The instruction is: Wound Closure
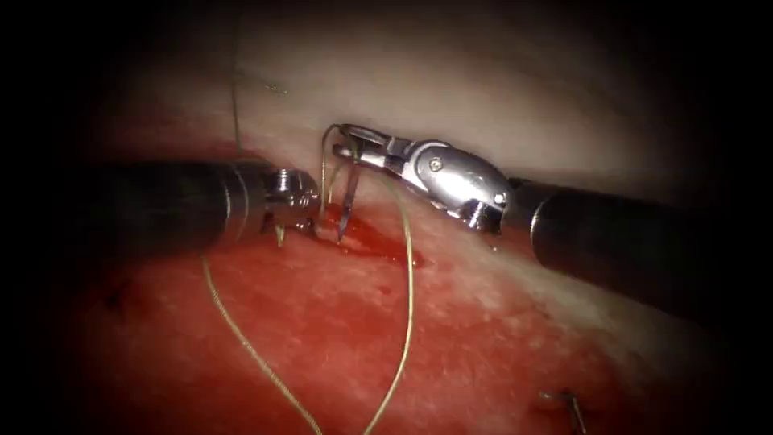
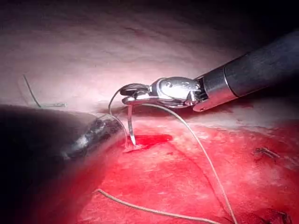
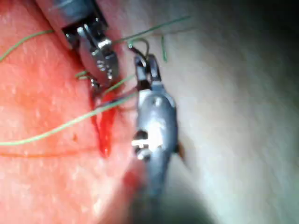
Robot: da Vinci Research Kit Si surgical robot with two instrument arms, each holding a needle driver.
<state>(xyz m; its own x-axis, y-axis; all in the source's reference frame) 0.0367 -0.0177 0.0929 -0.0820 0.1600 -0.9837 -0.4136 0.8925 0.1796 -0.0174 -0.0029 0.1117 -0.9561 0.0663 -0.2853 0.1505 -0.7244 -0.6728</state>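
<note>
The right tool reaches in from the right, its jaws shut on the curved needle near its thread end. The needle hangs steeply down, and its tip rests at the left end of the cut, where red fluid pools. I cannot tell whether the tip is in the tissue. The left tool points down onto the tissue just left of the needle tip, beside the cut. Thread runs from the needle's rear in a loop and trails toward the near edge. The needle stands almost upright under the right tool.
A second strand of thread runs from under the left tool's shaft to the near edge. A small dark stitch sits at the lower right. A thin thread end lies on the pale tissue at the back left.
</note>
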